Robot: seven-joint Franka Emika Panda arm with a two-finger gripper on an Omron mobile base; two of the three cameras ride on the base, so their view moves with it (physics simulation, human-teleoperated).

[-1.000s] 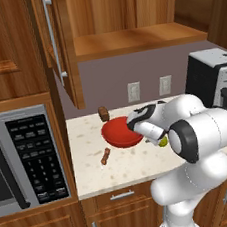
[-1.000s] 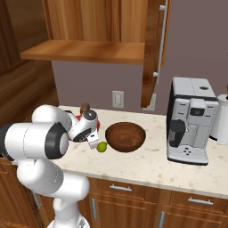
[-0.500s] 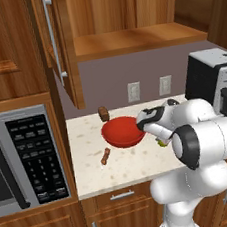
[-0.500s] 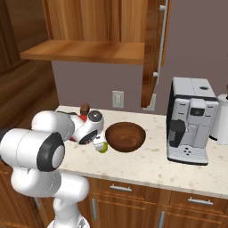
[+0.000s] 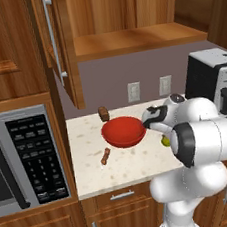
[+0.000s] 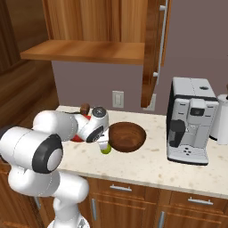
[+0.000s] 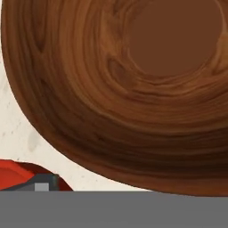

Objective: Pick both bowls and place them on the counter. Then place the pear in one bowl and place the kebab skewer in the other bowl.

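The end effector (image 6: 103, 143) hangs low over the speckled beige stone surface (image 5: 137, 165), in the gap between the two bowls, its jaws spread wide with nothing between them. Directly beneath it in the right base view sits the small round yellow-green pear (image 6: 106, 150), resting on the surface just beside the wide dark brown wood-grained bowl (image 6: 128, 136). The hand view looks down into that wooden bowl (image 7: 133, 84), with an edge of the glossy red round bowl (image 7: 22, 176) at the lower left. In the left base view the red bowl (image 5: 123, 131) stands on the surface, and the lumpy reddish-brown kebab skewer (image 5: 105, 156) lies near it, apart from its rim. A stubby dark brown block (image 5: 103, 113) sits behind the red bowl, by the wall.
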